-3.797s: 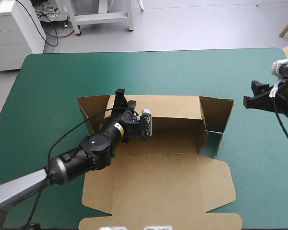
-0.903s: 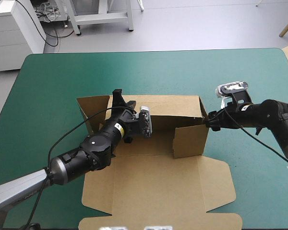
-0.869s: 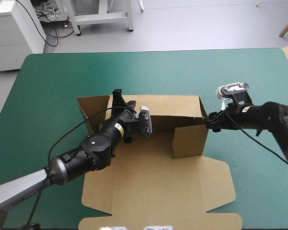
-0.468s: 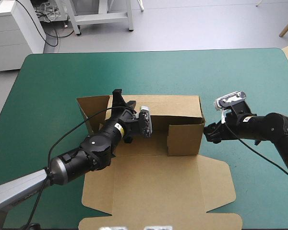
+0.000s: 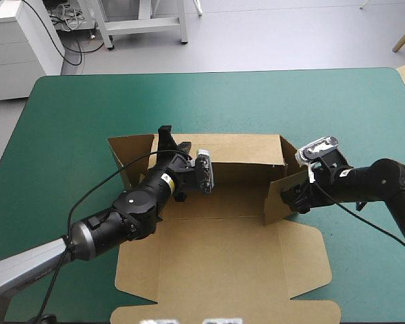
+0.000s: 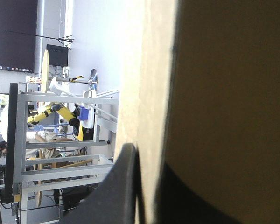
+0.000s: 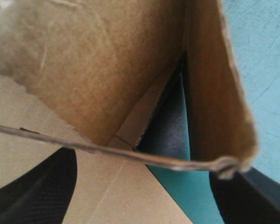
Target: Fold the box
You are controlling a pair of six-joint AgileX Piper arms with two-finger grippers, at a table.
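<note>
Grips the raised back wall of the box (image 5: 223,260) at eleven o'clock with the left gripper (image 5: 167,137); holds the right gripper (image 5: 295,196) wide apart at three o'clock, seemingly straddling the side flap (image 5: 275,204).

Matt board box (image 5: 223,263), smooth teal-green cover (image 5: 88,115)

Box (image 5: 223,263) near flap (image 5: 290,312) cut off at high view's bottom edge; wall (image 6: 224,93) runs beyond left wrist view.

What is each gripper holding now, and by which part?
The left gripper is shut on the box, pinching the top edge of its raised back wall. The right gripper holds nothing: its fingers stand open around the right side flap.
</note>
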